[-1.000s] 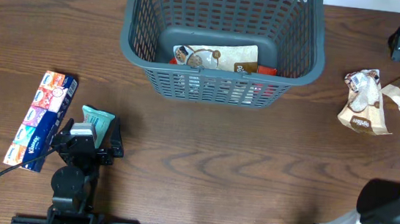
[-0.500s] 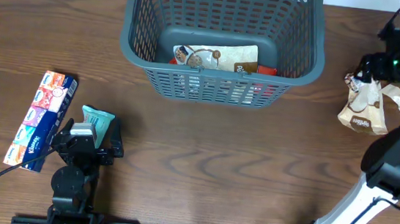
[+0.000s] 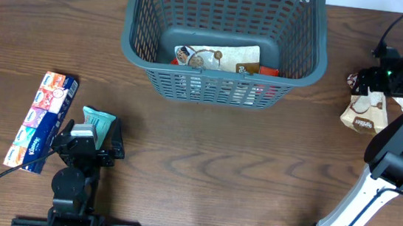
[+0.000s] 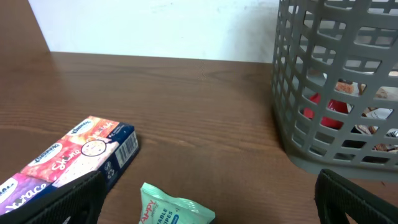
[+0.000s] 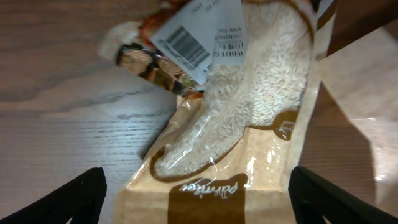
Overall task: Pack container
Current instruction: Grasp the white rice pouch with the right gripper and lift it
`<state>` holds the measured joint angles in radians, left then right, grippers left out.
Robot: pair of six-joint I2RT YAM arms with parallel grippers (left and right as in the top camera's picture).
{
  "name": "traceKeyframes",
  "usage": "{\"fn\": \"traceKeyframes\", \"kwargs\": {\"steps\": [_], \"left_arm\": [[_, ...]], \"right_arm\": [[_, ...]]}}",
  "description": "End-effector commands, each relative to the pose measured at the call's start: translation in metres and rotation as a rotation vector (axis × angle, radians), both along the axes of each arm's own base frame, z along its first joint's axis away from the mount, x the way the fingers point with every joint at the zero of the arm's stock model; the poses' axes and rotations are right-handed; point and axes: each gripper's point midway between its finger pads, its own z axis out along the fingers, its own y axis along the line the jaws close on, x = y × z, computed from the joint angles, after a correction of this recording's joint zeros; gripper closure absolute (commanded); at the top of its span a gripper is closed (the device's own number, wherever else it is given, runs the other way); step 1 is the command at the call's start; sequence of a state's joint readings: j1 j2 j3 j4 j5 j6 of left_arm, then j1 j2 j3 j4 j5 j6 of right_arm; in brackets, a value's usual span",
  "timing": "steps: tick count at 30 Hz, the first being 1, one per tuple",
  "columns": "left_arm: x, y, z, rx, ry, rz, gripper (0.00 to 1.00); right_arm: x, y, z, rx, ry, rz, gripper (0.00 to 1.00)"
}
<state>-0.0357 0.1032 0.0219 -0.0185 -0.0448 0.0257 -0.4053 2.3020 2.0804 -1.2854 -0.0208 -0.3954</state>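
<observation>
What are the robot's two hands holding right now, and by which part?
Nothing. Both are open: the left gripper sits by the green wipes pack, the right gripper hovers over the rice bag.

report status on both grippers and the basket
Left gripper open at wipes pack. Right gripper open over rice bag. Container holds some packets. Nothing blocking its open top.

The container [image 3: 215, 89] is showing uniform dark grey-blue with slotted lattice walls. Inside it, a cream-and-brown packet [image 3: 218, 57] and a red item [image 3: 268, 70] are showing. The table [image 3: 219, 159] is displaying dark brown wood grain. At eight o'clock, a box [image 3: 41, 120] is showing orange, pink, blue and purple panels beside a mint-green pack [image 3: 97, 124]. At three o'clock, a tan bag [image 3: 363, 117] is showing white grains through a clear window.
</observation>
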Motion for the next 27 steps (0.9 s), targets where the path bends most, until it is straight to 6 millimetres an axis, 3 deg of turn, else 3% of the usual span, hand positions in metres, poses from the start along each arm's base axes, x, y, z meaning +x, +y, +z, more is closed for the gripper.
{"fn": "traceKeyframes", "kwargs": {"steps": [1, 7, 18, 27], "left_arm": [[-0.001, 0.002, -0.013, 0.003, 0.035, 0.015, 0.01], [-0.001, 0.002, -0.012, 0.003, 0.03, 0.015, 0.01], [0.0, 0.002, -0.005, 0.002, 0.005, 0.015, 0.01], [0.0, 0.002, -0.005, 0.002, 0.005, 0.015, 0.01]], "right_arm": [[-0.006, -0.005, -0.017, 0.0, 0.046, -0.086, 0.13], [-0.007, -0.005, -0.033, 0.011, 0.076, -0.171, 0.12], [0.006, -0.014, -0.043, -0.012, 0.032, -0.315, 0.08], [-0.004, -0.009, -0.075, 0.009, 0.114, -0.312, 0.08]]}}
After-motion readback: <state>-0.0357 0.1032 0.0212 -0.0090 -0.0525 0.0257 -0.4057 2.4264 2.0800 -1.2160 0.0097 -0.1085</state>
